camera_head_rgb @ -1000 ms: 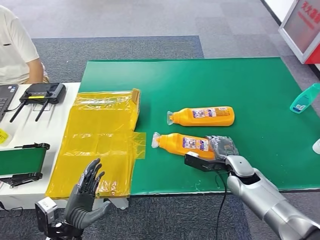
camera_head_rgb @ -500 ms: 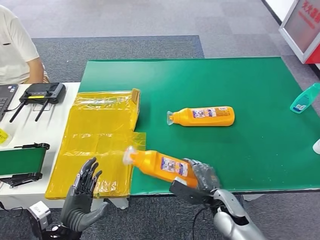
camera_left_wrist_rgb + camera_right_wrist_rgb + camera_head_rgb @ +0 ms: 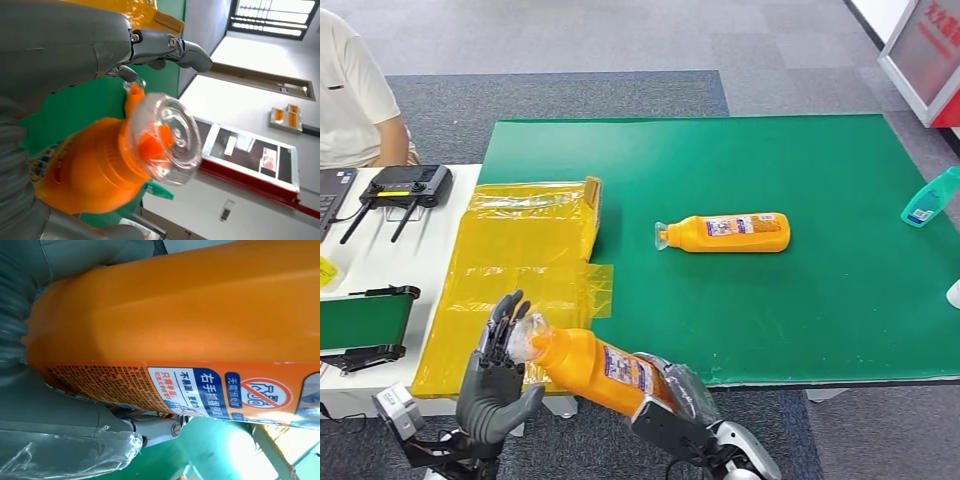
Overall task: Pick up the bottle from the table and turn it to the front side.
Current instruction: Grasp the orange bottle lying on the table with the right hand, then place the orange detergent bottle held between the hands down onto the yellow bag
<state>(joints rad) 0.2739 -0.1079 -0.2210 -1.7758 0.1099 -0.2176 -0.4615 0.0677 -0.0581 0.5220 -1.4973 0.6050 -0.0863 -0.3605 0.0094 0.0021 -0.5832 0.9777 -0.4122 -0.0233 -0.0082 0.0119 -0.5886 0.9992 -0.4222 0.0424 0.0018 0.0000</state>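
My right hand [image 3: 682, 395] grips an orange bottle [image 3: 599, 367] by its base, off the table's front edge, lying tilted with its clear cap [image 3: 525, 336] toward my left hand [image 3: 497, 385]. The left hand is spread open, palm facing the cap, fingers just beside it; whether they touch is unclear. In the left wrist view the clear cap [image 3: 166, 137] points at the camera with the fingers [image 3: 171, 48] apart beside it. The right wrist view has the bottle's label [image 3: 211, 395] close up against the hand [image 3: 56, 415]. A second orange bottle [image 3: 727, 233] lies on the green table [image 3: 810, 300].
Yellow plastic bags [image 3: 520, 270] lie at the green table's left end. A white side table [image 3: 403, 250] holds a black controller [image 3: 403, 185]. A person in a white shirt [image 3: 350, 90] sits at far left. A teal spray bottle [image 3: 930, 197] lies at the right edge.
My right hand lifted the near bottle off the green table and carried it left and toward me. The left hand rose slightly, and the cap now reaches its fingers.
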